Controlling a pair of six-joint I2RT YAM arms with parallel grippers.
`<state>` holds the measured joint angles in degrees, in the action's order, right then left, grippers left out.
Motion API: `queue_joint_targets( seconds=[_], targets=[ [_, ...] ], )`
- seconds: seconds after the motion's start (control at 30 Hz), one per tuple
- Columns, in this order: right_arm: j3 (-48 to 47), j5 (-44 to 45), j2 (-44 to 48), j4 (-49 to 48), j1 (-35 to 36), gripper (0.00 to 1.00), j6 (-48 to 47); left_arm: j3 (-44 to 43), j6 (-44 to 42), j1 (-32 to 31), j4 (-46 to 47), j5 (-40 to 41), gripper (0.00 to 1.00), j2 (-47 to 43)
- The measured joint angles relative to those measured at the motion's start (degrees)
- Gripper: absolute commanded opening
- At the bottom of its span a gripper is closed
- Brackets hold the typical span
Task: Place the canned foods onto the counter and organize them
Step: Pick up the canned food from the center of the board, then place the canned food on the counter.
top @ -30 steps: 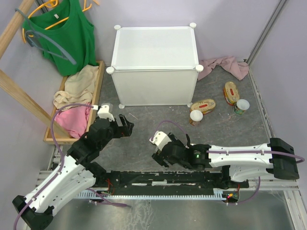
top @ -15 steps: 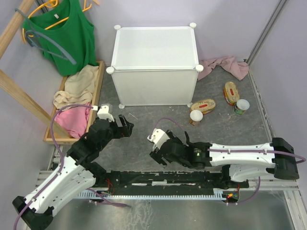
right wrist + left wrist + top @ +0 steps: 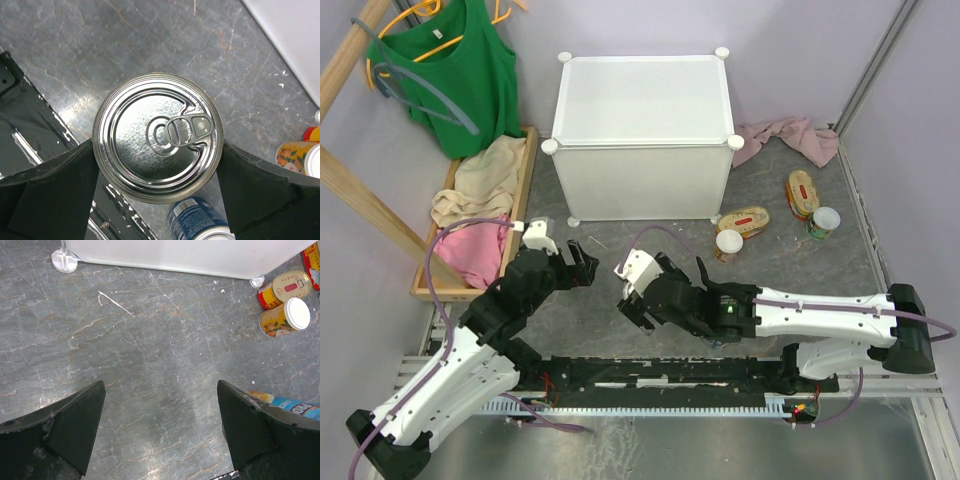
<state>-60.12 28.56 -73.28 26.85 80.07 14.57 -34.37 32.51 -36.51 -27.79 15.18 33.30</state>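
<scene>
No lettering is legible in any view. White print crosses the blue-labelled can (image 3: 192, 216) just below the silver-topped can (image 3: 157, 136) clamped between the fingers of the right gripper (image 3: 157, 150), but it is too small to read. The blue label (image 3: 295, 406) behind the right-hand finger of the left gripper (image 3: 160, 430) and the red oval on the gold tin (image 3: 283, 288) well beyond that finger are equally unreadable.

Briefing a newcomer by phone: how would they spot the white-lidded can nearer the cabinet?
Find the white cube cabinet at the back. Off its front right foot lies an oval gold tin, and the can stands beside it. It is round and white-lidded, unlike the flat tin.
</scene>
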Motion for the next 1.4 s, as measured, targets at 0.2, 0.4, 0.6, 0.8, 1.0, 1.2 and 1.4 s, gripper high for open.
queue_joint_targets(
  seconds=[0.2,0.4,0.6,0.8,1.0,1.2,1.4],
  targets=[
    [-5.42,-0.04,-1.97,1.81,-2.49,0.01,-1.46,0.0,0.04,0.0,-0.04,0.66,0.98,-0.26],
    [-11.34,-0.76,-4.48,3.72,-5.2,0.01,-2.69,0.0,0.04,0.0,-0.87,1.44,0.98,-0.44],
    [-17.22,-2.23,-6.78,5.14,-7.76,0.01,-3.91,0.0,0.04,0.0,-1.05,1.88,0.98,-0.26],
    [-24.52,-3.32,-10.19,5.86,-10.34,0.01,-5.68,0.0,0.04,0.0,-1.05,2.49,0.98,0.46],
    [-32.2,-4.98,-13.75,7.52,-13.53,0.01,-7.45,-0.57,0.04,0.0,-1.07,2.73,0.98,1.36],
    [-40.57,-6.34,-18.03,9.22,-17.16,0.01,-9.18,-1.66,0.04,0.0,-1.03,2.75,0.98,1.97],
    [-47.5,-7.54,-21.22,11.28,-20.24,0.01,-10.91,-1.7,0.04,0.0,-1.01,2.75,0.98,2.36]
  ],
)
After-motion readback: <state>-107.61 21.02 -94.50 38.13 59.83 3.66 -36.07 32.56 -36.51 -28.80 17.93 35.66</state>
